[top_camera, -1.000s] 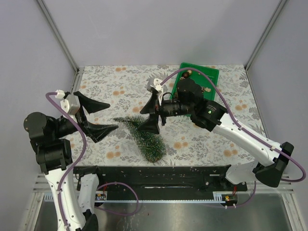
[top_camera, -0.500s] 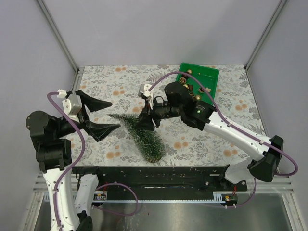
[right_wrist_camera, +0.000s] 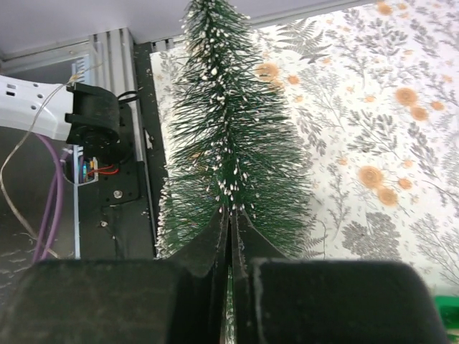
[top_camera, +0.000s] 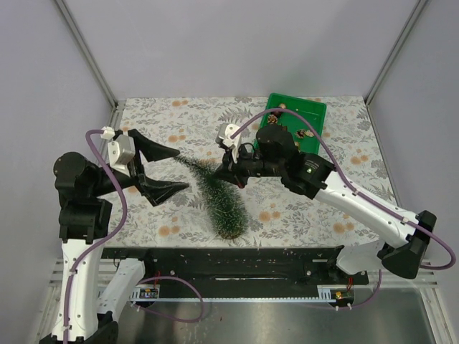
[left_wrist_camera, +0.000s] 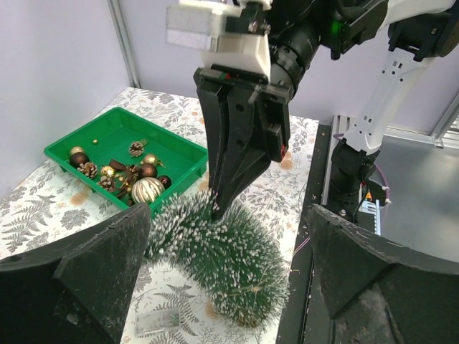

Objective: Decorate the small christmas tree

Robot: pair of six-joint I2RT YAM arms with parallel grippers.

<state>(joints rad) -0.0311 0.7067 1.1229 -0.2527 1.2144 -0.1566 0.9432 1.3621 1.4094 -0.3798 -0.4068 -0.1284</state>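
Observation:
The small christmas tree (top_camera: 219,201) stands leaning on the floral table, tip pointing to the back left and its wide end by the near rail. In the left wrist view the small christmas tree (left_wrist_camera: 229,261) shows its frosted bristles. My right gripper (top_camera: 224,174) comes in from the right and is shut on the tree's middle. In the right wrist view my right gripper (right_wrist_camera: 229,212) has its jaws pressed together with bristles of the small christmas tree (right_wrist_camera: 219,122) between them. My left gripper (top_camera: 177,170) stands open beside the tip, its fingers either side and not touching.
A green bin (top_camera: 315,109) with brown and gold ornaments and pine cones sits at the back right; the green bin (left_wrist_camera: 107,132) also shows in the left wrist view. A small clear piece (left_wrist_camera: 156,320) lies near the tree. The black rail (top_camera: 222,261) borders the near edge.
My right gripper has closed on the tree's middle. The tree's tip has swung toward the back. My left gripper, still open, has moved right toward the tip.

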